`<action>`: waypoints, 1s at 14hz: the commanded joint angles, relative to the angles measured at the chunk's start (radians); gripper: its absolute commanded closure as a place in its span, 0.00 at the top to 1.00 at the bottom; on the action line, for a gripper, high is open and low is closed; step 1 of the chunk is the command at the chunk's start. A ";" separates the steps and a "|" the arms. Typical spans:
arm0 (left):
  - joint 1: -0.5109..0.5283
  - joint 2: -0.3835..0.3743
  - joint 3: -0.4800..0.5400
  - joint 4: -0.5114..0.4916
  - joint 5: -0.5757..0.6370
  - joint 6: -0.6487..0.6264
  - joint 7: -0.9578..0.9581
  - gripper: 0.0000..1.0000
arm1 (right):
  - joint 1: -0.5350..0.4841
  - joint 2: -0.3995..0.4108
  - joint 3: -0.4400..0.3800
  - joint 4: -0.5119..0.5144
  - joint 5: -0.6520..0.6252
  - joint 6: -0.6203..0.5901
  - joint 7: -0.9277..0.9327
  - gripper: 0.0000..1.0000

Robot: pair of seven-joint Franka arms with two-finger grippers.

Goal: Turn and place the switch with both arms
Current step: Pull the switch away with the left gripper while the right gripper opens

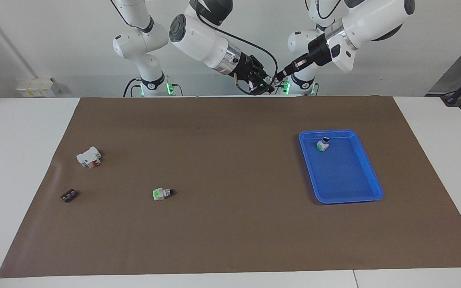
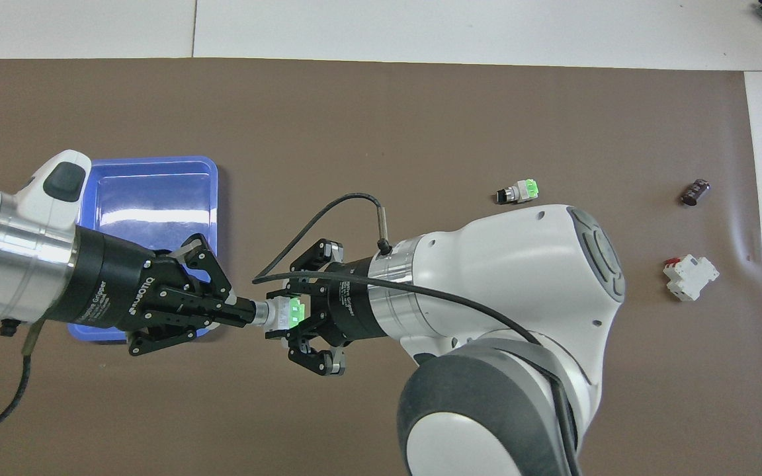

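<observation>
The brown mat (image 1: pixel 234 224) covers most of the surface (image 1: pixel 18 168), with white margins showing at both ends and along the edge farthest from the robots. Wide stretches of bare mat lie open in the middle and toward that farthest edge.

The blue tray (image 1: pixel 370 176) sits toward the left arm's end, with one green-and-white switch in tray (image 1: pixel 323 145) standing at the tray end nearest the robots. A second loose switch (image 1: pixel 162 193) lies on its side on the mat toward the right arm's end, well apart from the tray. The white-and-red block (image 1: pixel 89 157) lies nearer to the robots than the small dark piece (image 1: pixel 69 195), both close to the mat's edge at the right arm's end.

Both arms are raised over the mat strip nearest the robots and meet between the two bases. The right arm (image 1: pixel 202 40) slopes down toward the middle; the right gripper (image 2: pixel 296 311) has its jaws closed on the green and white body of the held switch (image 2: pixel 286 312). The left arm (image 1: pixel 366 24) reaches in from its own end; the left gripper (image 2: pixel 249 312) slants down toward the right one, its jaws narrow and clamped on the knob end of the same switch. The held switch hangs in the air between the two grippers, over the mat just beside the tray's corner
</observation>
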State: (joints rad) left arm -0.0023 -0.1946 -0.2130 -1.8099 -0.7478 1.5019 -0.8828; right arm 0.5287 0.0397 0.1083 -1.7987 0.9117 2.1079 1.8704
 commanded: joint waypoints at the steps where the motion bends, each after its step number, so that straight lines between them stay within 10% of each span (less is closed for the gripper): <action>1: 0.002 -0.078 -0.003 -0.052 -0.016 -0.166 0.134 0.00 | -0.030 0.020 -0.009 0.019 0.009 0.078 0.007 0.00; 12: 0.004 -0.094 -0.003 -0.072 -0.016 -0.161 0.174 0.00 | -0.030 0.020 -0.009 0.019 0.009 0.078 0.007 0.00; 14: 0.004 -0.095 -0.003 -0.074 -0.016 -0.161 0.174 0.00 | -0.029 0.016 -0.010 0.019 -0.002 0.061 0.003 0.53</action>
State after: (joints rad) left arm 0.0040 -0.2072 -0.2125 -1.8126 -0.7479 1.4805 -0.7196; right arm 0.5315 0.0312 0.1124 -1.8027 0.9155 2.1046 1.8704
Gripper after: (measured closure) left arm 0.899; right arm 0.581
